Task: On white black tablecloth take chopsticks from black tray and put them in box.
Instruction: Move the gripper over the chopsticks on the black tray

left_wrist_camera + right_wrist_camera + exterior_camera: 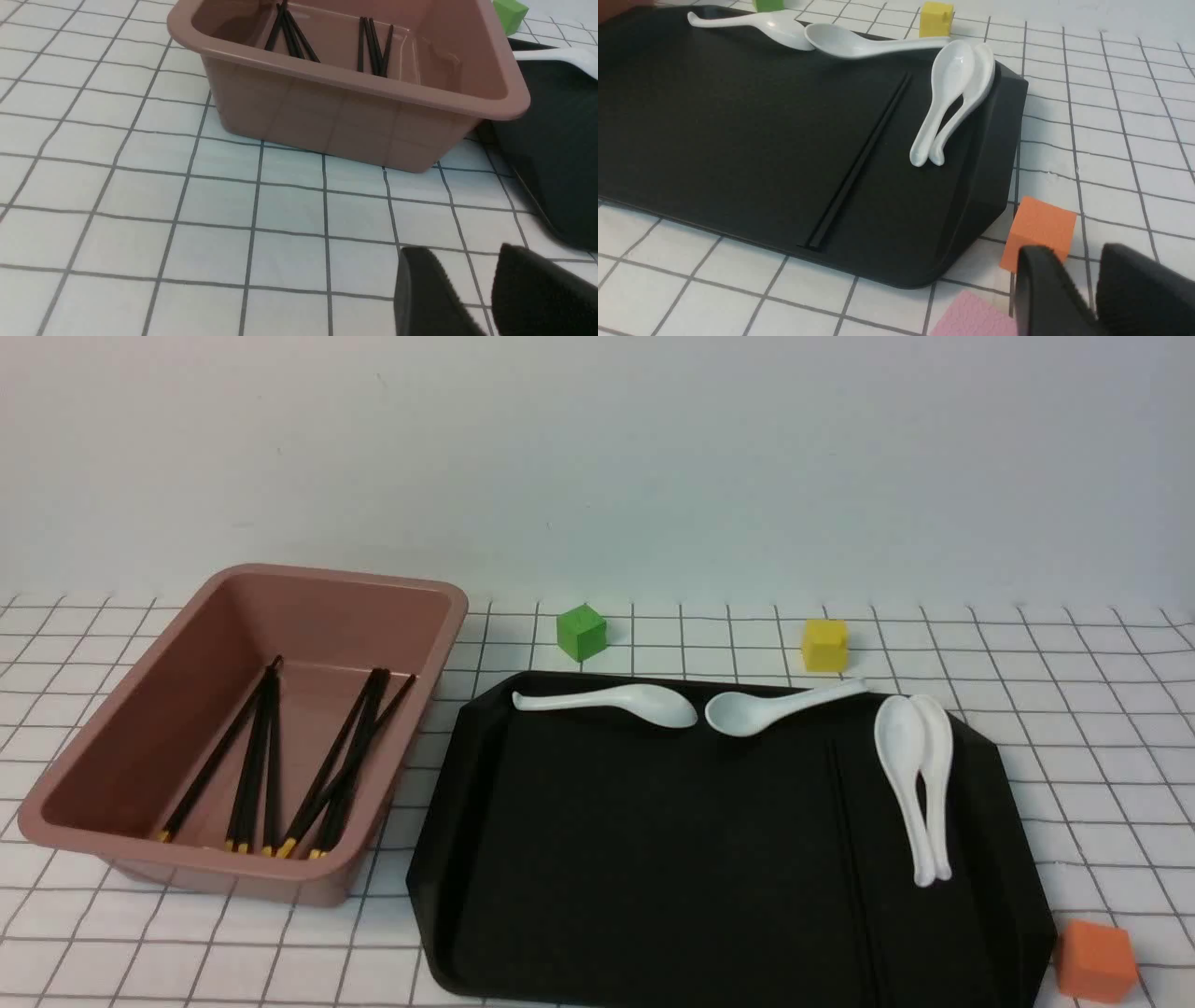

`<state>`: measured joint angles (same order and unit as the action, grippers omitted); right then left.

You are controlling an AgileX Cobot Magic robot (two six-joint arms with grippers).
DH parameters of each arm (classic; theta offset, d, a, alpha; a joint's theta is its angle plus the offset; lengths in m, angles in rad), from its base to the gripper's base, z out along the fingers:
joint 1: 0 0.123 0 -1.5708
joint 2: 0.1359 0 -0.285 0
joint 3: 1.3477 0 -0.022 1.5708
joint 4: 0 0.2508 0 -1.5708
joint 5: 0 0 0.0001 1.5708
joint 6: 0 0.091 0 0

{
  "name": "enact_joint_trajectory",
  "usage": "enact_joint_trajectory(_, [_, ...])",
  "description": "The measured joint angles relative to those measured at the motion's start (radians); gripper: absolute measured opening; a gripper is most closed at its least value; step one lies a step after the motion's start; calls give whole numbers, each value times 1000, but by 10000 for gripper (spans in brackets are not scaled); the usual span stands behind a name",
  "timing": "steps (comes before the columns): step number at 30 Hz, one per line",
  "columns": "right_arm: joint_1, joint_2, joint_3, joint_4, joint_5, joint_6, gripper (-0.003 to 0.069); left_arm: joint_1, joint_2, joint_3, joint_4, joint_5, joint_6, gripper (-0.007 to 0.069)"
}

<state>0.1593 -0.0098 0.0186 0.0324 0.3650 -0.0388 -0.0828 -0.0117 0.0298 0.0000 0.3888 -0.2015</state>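
Observation:
The dusty-pink box (121, 737) stands at the left on the checked tablecloth (1074, 728), and several black chopsticks (266, 765) with yellow ends lie inside it. They also show as chopsticks (369, 44) in the box (355, 121) in the left wrist view. The black tray (653, 859) lies to its right. A thin black line (859, 158) runs across the tray (714, 130); I cannot tell whether it is a chopstick or a ridge. My left gripper (462, 261) hangs open and empty over the cloth near the box. My right gripper (1078, 261) is open and empty beside the tray's corner. Neither gripper shows in the front view.
Several white spoons (915, 775) lie on the tray's far and right parts. A green cube (581, 632) and a yellow cube (825, 645) sit behind the tray. An orange cube (1038, 231) sits just ahead of my right fingers, with a pink textured pad (971, 317) beside it.

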Motion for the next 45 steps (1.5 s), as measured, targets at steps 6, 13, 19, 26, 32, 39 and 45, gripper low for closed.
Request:
enact_joint_trajectory(6, [0, 0, 0, 0, 0, 0, 212, 0, 0, 0, 0, 0, 0, 238])
enact_joint_trajectory(13, [0, 0, 0, 0, 0, 0, 222, 0, 0, 0, 0, 0, 0, 238])
enact_joint_trajectory(19, [0, 0, 0, 0, 0, 0, 227, 0, 0, 0, 0, 0, 0, 238])
enact_joint_trajectory(26, [0, 0, 0, 0, 0, 0, 237, 0, 0, 0, 0, 0, 0, 238])
enact_joint_trajectory(32, [0, 0, 0, 0, 0, 0, 237, 0, 0, 0, 0, 0, 0, 238])
enact_joint_trajectory(39, [0, 0, 0, 4, 0, 0, 239, 0, 0, 0, 0, 0, 0, 238])
enact_joint_trajectory(45, [0, 0, 0, 235, 0, 93, 239, 0, 0, 0, 0, 0, 0, 238])
